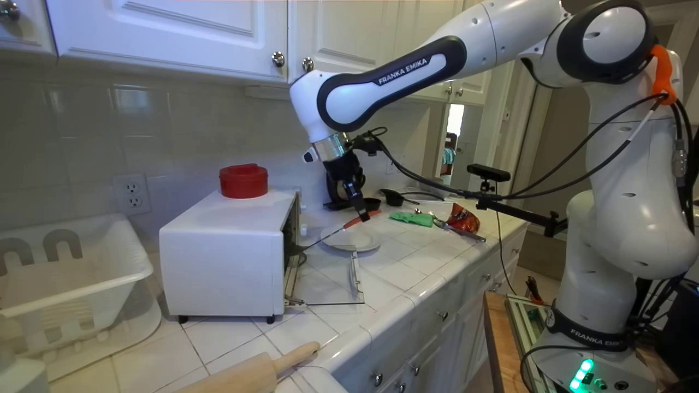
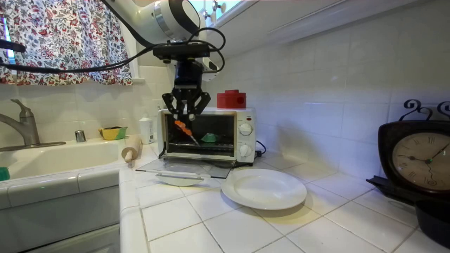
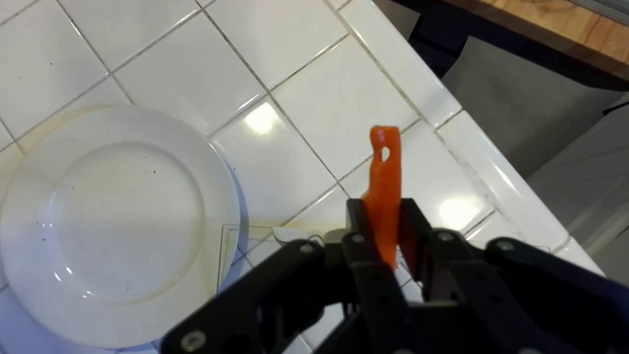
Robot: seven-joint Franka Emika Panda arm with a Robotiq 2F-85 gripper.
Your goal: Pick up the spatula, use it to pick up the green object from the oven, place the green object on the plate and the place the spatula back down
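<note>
Tiled wall (image 2: 327, 88) backs the tiled counter (image 2: 182, 221); the hand (image 3: 382, 216) grips the spatula (image 3: 385, 189).

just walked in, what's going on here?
The hand is gripping a spatula by its orange handle, blade end toward the open oven. The green piece is inside the oven; can't tell whether the blade touches it. The plate sits on the counter in front of the oven, green piece not on it yet.
</note>
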